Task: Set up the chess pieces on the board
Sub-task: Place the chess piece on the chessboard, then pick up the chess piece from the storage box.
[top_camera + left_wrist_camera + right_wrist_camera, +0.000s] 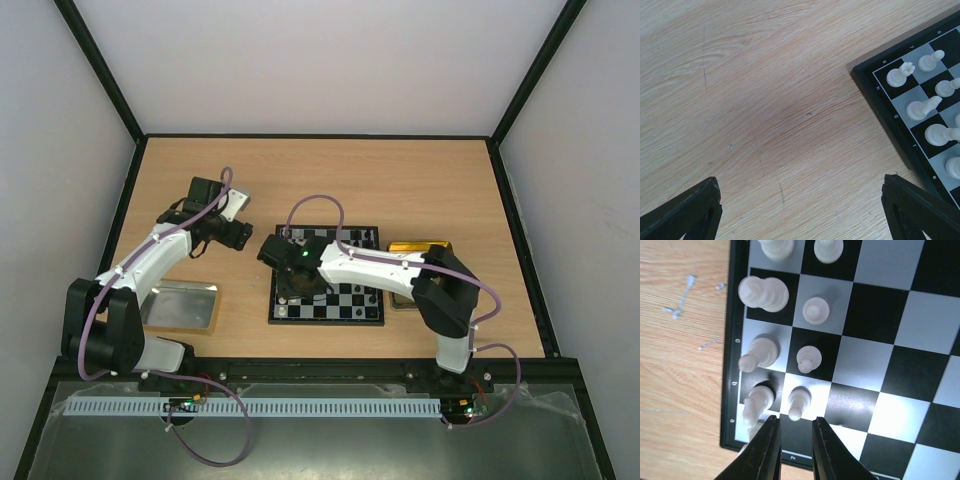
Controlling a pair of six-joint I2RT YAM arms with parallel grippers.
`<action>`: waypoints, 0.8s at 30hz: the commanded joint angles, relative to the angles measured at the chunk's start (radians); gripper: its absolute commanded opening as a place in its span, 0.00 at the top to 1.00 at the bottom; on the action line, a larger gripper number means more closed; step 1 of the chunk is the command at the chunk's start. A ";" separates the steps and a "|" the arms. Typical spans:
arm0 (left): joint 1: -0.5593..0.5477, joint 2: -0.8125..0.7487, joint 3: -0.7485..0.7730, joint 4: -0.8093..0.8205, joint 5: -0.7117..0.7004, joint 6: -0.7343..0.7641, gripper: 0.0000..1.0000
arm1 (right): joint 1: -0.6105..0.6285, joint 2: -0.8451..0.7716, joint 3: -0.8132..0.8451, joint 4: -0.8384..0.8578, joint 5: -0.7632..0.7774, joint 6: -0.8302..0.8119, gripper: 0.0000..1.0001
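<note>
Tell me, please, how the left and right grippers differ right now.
The left gripper is spread wide over the wooden table beside the board; the right gripper has a narrow gap and hangs over the board's edge by white pieces. Both hold nothing.

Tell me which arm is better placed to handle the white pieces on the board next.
Right. The right hand hangs low over the board, fingertips just behind a white pawn. The left hand hovers wide open over the wooden table beside the board's corner.
</note>
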 commanded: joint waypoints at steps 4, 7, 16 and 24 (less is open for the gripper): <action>0.004 0.003 -0.008 0.006 -0.004 0.008 0.13 | -0.020 -0.140 -0.046 -0.023 0.062 0.027 0.83; 0.004 0.000 -0.008 0.003 -0.004 0.009 0.13 | -0.085 -0.248 -0.146 -0.035 0.093 0.066 0.83; 0.000 0.008 0.002 0.000 0.002 0.007 0.12 | -0.521 -0.600 -0.430 -0.155 0.188 -0.005 0.80; 0.000 -0.001 -0.003 -0.003 -0.001 0.006 0.13 | -0.837 -0.621 -0.632 -0.039 0.076 -0.113 0.77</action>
